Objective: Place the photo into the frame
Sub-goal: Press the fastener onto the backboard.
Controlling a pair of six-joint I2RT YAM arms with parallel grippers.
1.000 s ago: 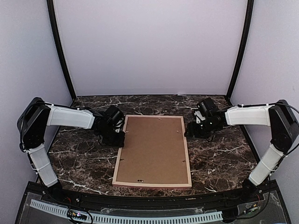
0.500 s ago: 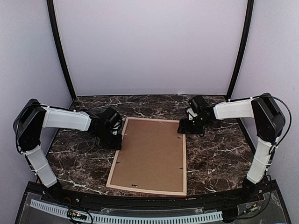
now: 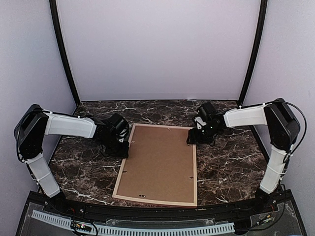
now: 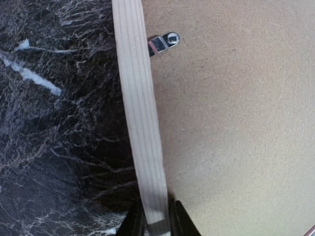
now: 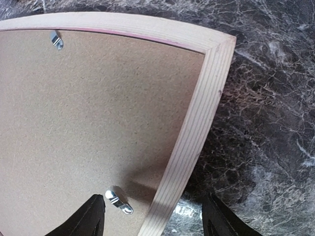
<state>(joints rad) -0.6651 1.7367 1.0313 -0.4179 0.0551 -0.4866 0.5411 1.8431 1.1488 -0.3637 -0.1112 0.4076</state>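
Note:
The frame [image 3: 152, 200] lies face down in the middle of the dark marble table, its brown backing board [image 3: 158, 162] turned up. The photo is out of view. My left gripper [image 3: 124, 147] is shut on the frame's left rail; in the left wrist view the pale wood rail [image 4: 140, 123] runs between the two black fingers of the left gripper [image 4: 156, 219]. My right gripper [image 3: 193, 138] is open by the far right corner. In the right wrist view the right gripper [image 5: 155, 215] straddles the right rail [image 5: 199, 132], one finger over the board, one over the table.
Small metal tabs [image 5: 119, 201] [image 4: 165, 42] sit along the board's edges. Bare marble table [image 3: 231, 167] shows on both sides of the frame. Two black posts [image 3: 64, 54] [image 3: 253, 54] and pale walls stand behind and beside the table.
The frame has slid left and swung slightly at its near end. My right gripper has moved left onto the frame's far right corner. The left gripper keeps its hold on the left rail.

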